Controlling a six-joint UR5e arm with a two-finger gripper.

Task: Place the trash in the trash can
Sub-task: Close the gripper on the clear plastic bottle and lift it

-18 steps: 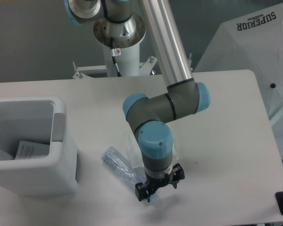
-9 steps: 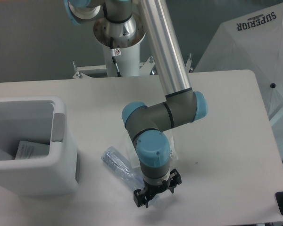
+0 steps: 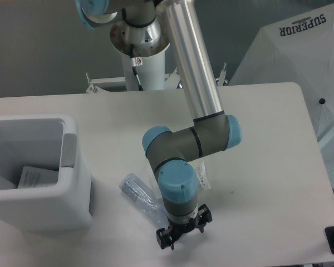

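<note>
At the left stood the boxy pale grey-white plastic trash can (image 3: 39, 178) with its darker grey side panel, and a piece of white-labelled clear plastic already lay inside it. To its right, on the white table (image 3: 267, 139), lay the clear bluish plastic bottle (image 3: 140, 194), tilted diagonally, its lower end hidden behind the robot's wrist. A scrap of clear wrinkly plastic bag with a white printed label (image 3: 201, 177) showed just beside the forearm, mostly covered by it.

Over the last second the arm had drawn in and sunk: the elbow had shifted left and the black two-finger gripper (image 3: 180, 236) had dropped closer to the table and edged left, near the bottle's hidden end. I judged that a descent toward a grasp on the bottle, with the lift and carry to the can not yet begun.

The arm folded sharply, its silver upper link slanting down from the base, the blue-capped wrist pointing straight down. The gripper's fingers looked parted, holding nothing, though the bottle's end near them was hard to make out.
</note>
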